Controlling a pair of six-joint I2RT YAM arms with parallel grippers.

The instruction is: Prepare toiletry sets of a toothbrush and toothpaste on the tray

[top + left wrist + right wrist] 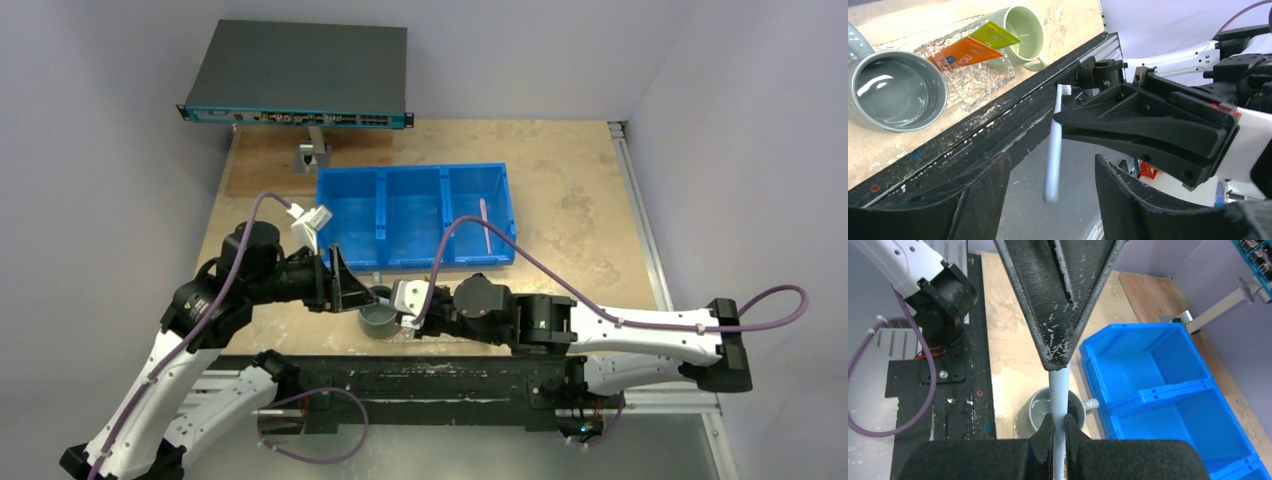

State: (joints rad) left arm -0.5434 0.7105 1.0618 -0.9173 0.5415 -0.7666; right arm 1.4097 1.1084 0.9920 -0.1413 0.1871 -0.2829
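Observation:
My right gripper (1059,429) is shut on a pale toothbrush (1059,390) and holds it in the air over the grey mug (1038,412). In the left wrist view the toothbrush (1053,150) hangs between the wide-open fingers of my left gripper (1053,200), touching neither. The right gripper's fingertips (1068,122) pinch it near the bristles. The clear pebbled tray (983,85) holds the orange tube (965,52) and the green tube (994,34). A second toothbrush (486,225) lies in the blue bin's right compartment. In the top view the two grippers (345,285) (402,302) meet over the mug.
A grey mug (895,90) and a pale-green mug (1023,30) stand at the tray's ends. The blue three-compartment bin (415,215) sits behind them. A network switch (300,75) on a stand is at the back. The black table-edge rail (973,135) runs close below the grippers.

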